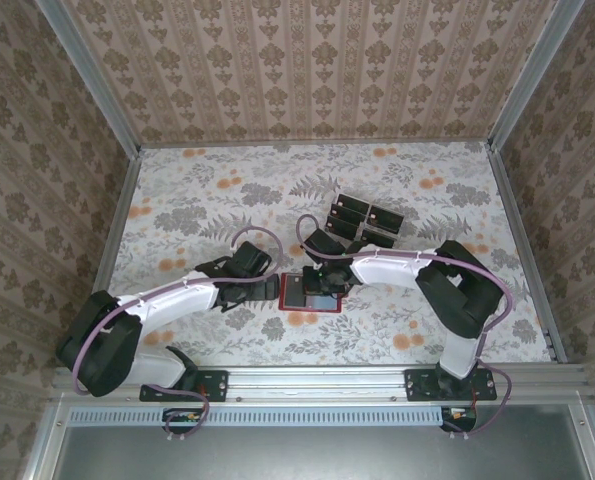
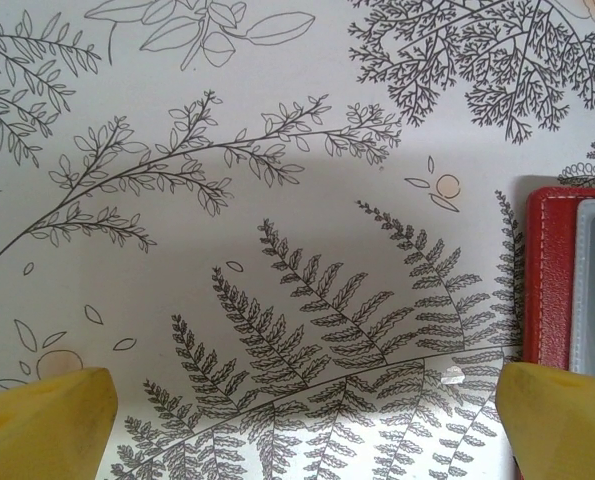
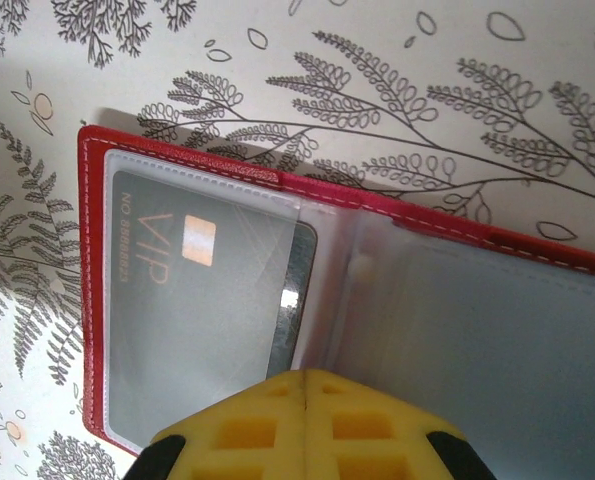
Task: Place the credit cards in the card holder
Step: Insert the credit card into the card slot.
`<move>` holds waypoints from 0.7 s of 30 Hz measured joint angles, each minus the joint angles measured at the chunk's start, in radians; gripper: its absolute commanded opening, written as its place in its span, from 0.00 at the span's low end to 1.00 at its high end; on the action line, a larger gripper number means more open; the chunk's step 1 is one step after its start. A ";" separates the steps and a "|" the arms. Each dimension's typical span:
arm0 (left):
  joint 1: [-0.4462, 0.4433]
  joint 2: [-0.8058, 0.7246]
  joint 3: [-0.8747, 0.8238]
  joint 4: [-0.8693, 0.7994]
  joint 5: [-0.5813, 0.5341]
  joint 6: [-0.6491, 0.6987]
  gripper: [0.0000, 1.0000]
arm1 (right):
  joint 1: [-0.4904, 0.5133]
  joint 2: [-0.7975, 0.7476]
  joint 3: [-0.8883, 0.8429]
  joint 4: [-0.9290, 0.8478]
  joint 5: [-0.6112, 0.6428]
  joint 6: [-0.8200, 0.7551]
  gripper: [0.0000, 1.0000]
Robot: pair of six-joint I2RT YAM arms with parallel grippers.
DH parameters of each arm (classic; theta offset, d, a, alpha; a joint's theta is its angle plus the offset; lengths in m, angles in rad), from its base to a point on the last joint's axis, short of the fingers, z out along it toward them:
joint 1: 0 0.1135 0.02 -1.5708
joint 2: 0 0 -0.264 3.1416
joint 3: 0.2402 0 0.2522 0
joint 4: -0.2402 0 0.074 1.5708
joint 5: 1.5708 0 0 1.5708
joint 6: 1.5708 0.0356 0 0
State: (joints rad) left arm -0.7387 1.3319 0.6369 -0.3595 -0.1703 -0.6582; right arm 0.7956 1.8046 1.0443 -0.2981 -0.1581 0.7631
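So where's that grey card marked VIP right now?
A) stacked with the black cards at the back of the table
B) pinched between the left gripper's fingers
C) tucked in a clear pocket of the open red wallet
C: the right wrist view shows the VIP card lying under the clear pocket inside the open red wallet.

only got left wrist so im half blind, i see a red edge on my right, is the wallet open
Observer: Yes, the card holder lies open, grey inside facing up.
Operator: that card in it, all the way in
Observer: Mostly. The VIP card sits in the clear sleeve, and one edge seems to poke out near the fold.
Operator: where are the others
Observer: The remaining credit cards lie clustered on the table beyond the holder.
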 measured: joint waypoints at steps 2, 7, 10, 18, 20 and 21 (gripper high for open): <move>0.000 0.001 -0.002 0.000 0.003 0.000 1.00 | 0.001 0.005 0.006 0.004 -0.005 0.000 0.00; 0.000 0.002 -0.003 0.002 0.004 0.000 1.00 | 0.004 0.014 0.023 0.004 -0.011 0.000 0.00; 0.000 0.002 -0.003 0.002 0.006 0.000 1.00 | 0.003 0.013 0.026 0.003 -0.011 -0.002 0.02; 0.000 -0.009 -0.002 -0.011 0.006 0.010 1.00 | -0.016 -0.148 0.023 -0.067 0.018 -0.039 0.42; -0.002 -0.015 0.005 -0.018 0.005 0.016 1.00 | -0.028 -0.187 0.011 -0.074 0.023 -0.046 0.43; -0.004 -0.015 0.009 -0.020 0.005 0.017 1.00 | -0.032 -0.198 0.005 -0.077 0.024 -0.047 0.43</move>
State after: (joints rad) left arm -0.7429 1.3170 0.6460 -0.3798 -0.1658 -0.6411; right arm 0.7639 1.6066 1.0492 -0.3748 -0.1341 0.7162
